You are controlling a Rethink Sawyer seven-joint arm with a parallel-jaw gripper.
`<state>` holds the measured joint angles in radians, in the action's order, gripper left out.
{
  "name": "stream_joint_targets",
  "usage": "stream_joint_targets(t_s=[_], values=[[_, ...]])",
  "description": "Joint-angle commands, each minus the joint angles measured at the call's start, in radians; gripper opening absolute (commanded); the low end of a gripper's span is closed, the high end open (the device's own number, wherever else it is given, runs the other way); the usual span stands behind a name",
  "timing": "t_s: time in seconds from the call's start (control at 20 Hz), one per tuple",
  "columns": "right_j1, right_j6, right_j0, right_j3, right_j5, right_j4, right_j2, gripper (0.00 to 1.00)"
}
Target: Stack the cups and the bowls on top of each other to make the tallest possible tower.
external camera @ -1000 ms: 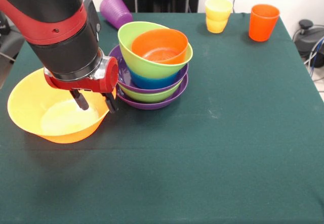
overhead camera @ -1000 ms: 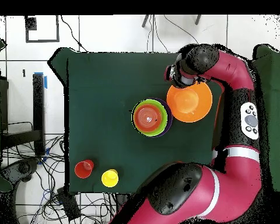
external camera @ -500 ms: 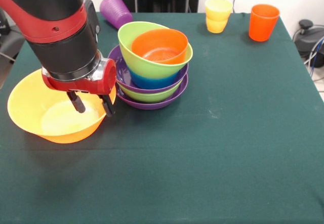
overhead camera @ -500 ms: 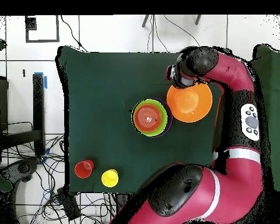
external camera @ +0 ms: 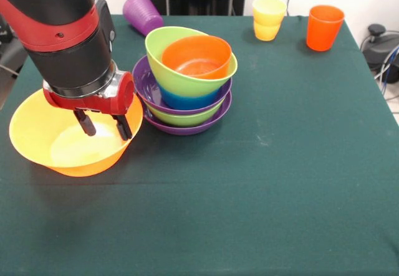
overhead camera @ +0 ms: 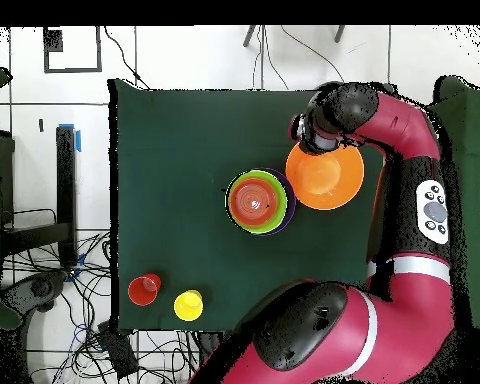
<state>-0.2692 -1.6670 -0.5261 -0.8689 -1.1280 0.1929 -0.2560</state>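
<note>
- Bowls, glossy round plastic, nest rim-up into the tower (external camera: pixel 187 83) mid-table: purple at the base, then green, purple, blue, green, with a red-orange bowl (external camera: pixel 196 57) on top.
- Just beside it stands the very large yellow-orange bowl (external camera: pixel 47 142), mouth up.
- Yellow cups (external camera: pixel 269 18) and the orange-red cup (external camera: pixel 324 27) stand upright near the far edge; the ribbed purple cup (external camera: pixel 142 13) lies tipped over.
- Reaching steeply down, the gripper (external camera: pixel 103 123) hangs over the big bowl's rim, fingers apart, holding nothing.
</note>
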Motion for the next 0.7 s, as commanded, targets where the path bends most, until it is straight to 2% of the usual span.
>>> stream_joint_targets(t_s=[0.05,0.45,0.7], values=[[0.017,-0.095,0.031,-0.086,0.074,-0.001,-0.006,1.00],[0.020,-0.100,0.030,-0.105,0.097,-0.013,-0.013,1.00],[-0.005,-0.115,0.034,-0.134,0.101,-0.022,-0.006,1.00]])
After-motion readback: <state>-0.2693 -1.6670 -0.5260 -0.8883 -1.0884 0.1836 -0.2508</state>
